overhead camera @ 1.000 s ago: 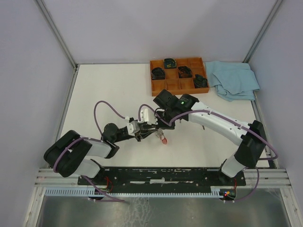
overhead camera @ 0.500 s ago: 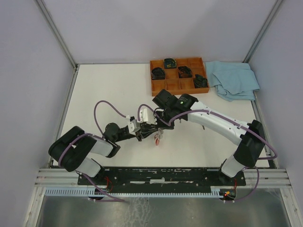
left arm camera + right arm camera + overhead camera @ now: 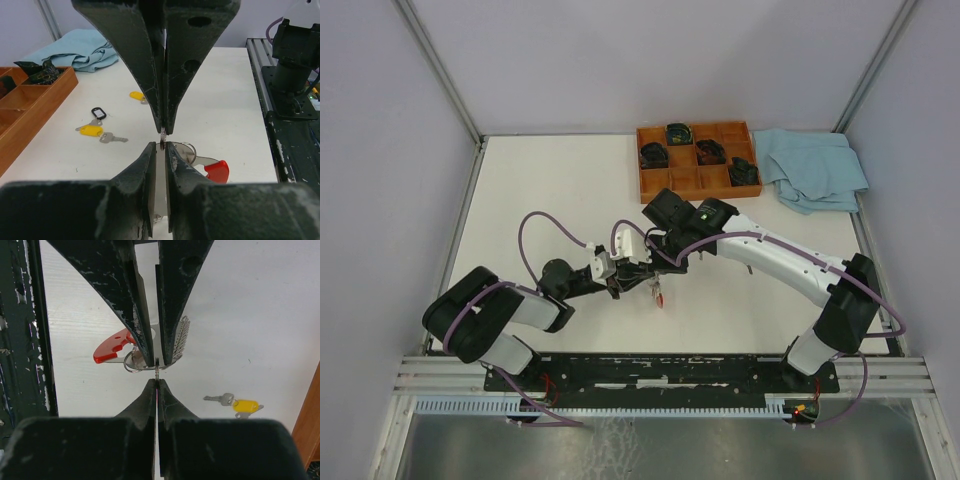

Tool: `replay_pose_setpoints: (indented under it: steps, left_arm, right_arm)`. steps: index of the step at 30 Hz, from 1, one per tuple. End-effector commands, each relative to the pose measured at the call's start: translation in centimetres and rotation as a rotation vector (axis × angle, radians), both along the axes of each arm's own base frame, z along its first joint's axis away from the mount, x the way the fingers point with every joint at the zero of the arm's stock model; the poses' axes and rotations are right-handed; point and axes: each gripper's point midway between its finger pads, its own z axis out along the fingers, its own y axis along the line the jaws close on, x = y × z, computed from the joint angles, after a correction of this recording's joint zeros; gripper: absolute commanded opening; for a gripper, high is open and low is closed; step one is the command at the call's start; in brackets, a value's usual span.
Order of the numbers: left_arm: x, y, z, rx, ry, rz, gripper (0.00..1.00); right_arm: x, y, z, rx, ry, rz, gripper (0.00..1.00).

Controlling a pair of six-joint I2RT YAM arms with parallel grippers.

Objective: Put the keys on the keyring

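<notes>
The keyring (image 3: 660, 295) hangs off the table (image 3: 540, 190) near its middle, just under the two sets of fingertips. Its long axis runs from the tips toward the near edge, with the red band (image 3: 219, 171) at the low, near end.

The left arm lies folded low and reaches to the right. The right arm stretches across to the left. They meet tip to tip.

The right gripper (image 3: 157, 381) is pressed together on the keyring's thin metal edge. The left gripper (image 3: 161, 146) has its jaws a little apart with a flat silver piece (image 3: 155, 340) between them; whether they clamp it cannot be told.

A yellow-capped key (image 3: 136, 95) lies on the table toward the far edge. A second yellow-capped key (image 3: 91, 131) lies beside a plain silver key (image 3: 112, 139) and a black oval loop (image 3: 98, 112).

A wooden tray (image 3: 682, 181) at the far edge holds dark items in four compartments. A blue cloth (image 3: 815, 165) lies beside it in the far right corner.
</notes>
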Motion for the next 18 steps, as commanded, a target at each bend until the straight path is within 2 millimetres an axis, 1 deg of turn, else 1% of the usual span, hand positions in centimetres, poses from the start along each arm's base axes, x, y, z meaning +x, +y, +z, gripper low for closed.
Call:
replay_pose_setpoints:
  steps: [1, 3, 5, 7, 10, 13, 14, 16, 18]
  left_arm:
    - [-0.4, -0.8, 3.3, -0.085, -0.089, -0.043, 0.16]
    - [-0.4, -0.8, 3.4, -0.086, -0.089, -0.044, 0.1]
    - [-0.3, -0.7, 3.4, -0.089, -0.09, -0.038, 0.03]
    - [-0.3, -0.5, 3.3, -0.092, -0.09, -0.023, 0.03]
    - [-0.2, -0.2, 3.3, -0.102, -0.093, -0.002, 0.03]
    - [-0.2, 0.0, 3.4, -0.112, -0.093, 0.011, 0.03]
    - [-0.2, 0.1, 3.5, -0.118, -0.095, 0.014, 0.03]
    - [-0.3, 0.2, 3.7, -0.129, -0.098, 0.019, 0.03]
    - [-0.4, 0.3, 3.9, -0.14, -0.103, 0.023, 0.03]
  right_arm:
    - [0.4, 2.0, 1.4, 0.072, -0.027, 0.024, 0.01]
    - [0.3, 2.1, 1.3, 0.079, -0.028, 0.025, 0.02]
    - [0.3, 2.2, 1.4, 0.092, -0.032, 0.023, 0.07]
    - [0.3, 2.2, 1.7, 0.112, -0.042, 0.019, 0.15]
    - [0.3, 2.1, 2.6, 0.187, -0.069, 0.012, 0.27]
    - [0.3, 1.9, 3.7, 0.31, -0.072, -0.004, 0.34]
    - [0.2, 1.6, 3.4, 0.339, -0.058, -0.014, 0.36]
    - [0.5, 1.4, 3.9, 0.427, -0.068, -0.027, 0.39]
    - [0.8, 0.9, 3.9, 0.5, -0.075, -0.042, 0.41]
